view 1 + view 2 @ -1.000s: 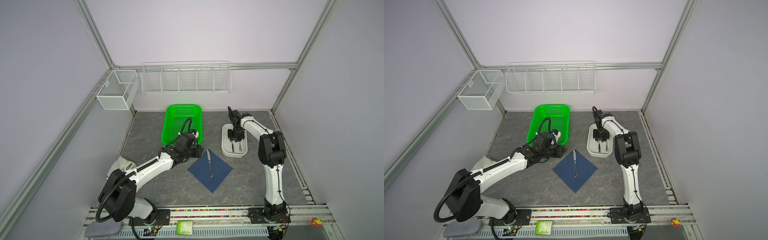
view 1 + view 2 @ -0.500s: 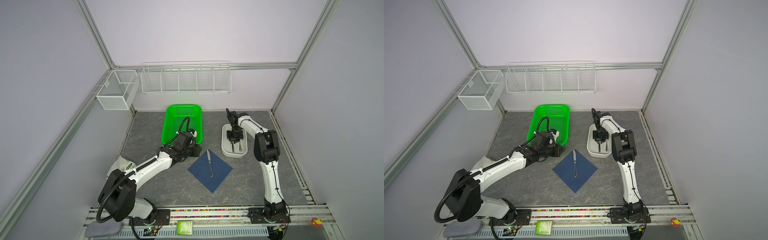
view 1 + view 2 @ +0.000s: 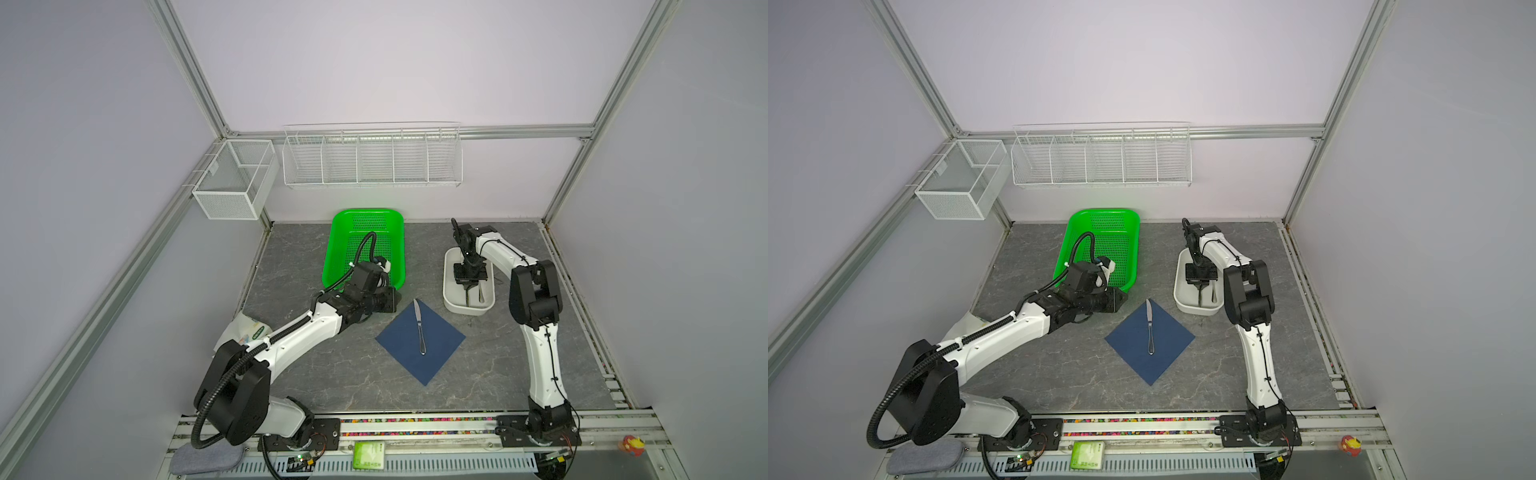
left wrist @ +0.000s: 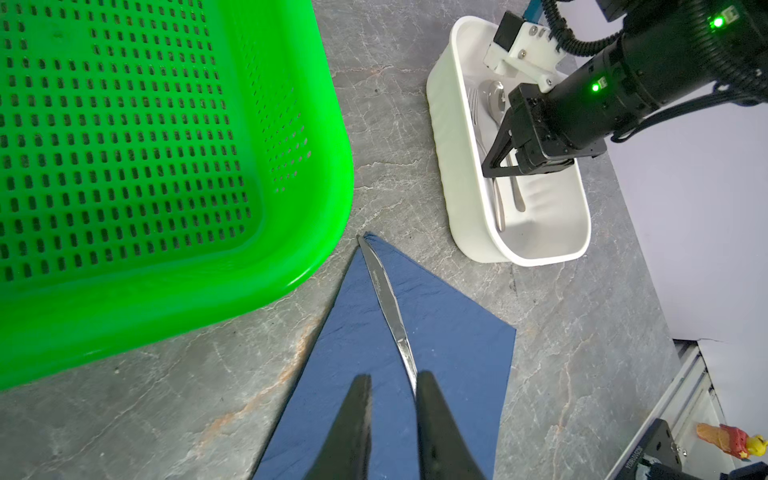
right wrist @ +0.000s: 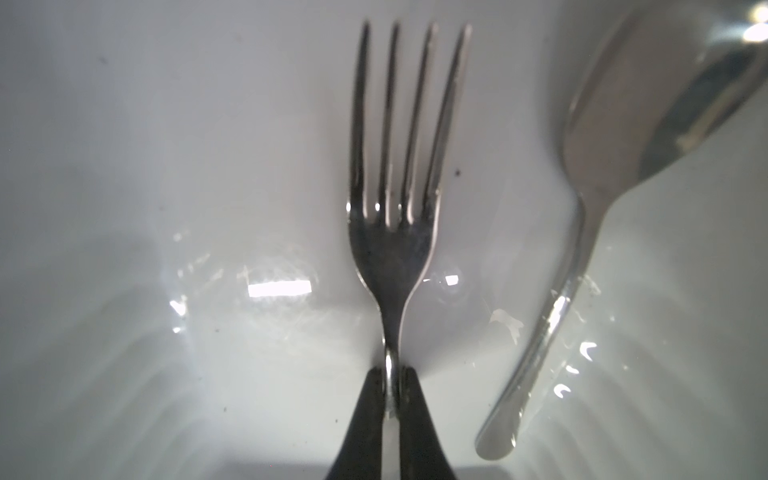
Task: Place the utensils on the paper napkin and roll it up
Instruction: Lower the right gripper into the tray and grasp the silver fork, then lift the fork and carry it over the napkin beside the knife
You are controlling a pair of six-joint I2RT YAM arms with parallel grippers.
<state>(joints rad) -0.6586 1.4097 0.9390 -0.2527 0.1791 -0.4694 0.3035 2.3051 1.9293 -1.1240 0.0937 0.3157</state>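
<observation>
With the right pincer [image 5: 392, 370] clamped on the thin neck of the fork [image 5: 392, 249] in the tub [image 4: 449, 174] (spoon [image 5: 582, 249] just beside it), lifting could let it swivel or slip, while the left pincer [image 4: 392, 378] hangs apart, empty, just beside the napkin [image 3: 399, 345] holding the knife [image 3: 419, 328].

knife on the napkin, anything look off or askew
Slightly. The knife lies diagonally across the napkin, but its blade tip sits right at the far corner and seems to poke just past the paper's edge. Nothing looks spilled or damaged.
</observation>
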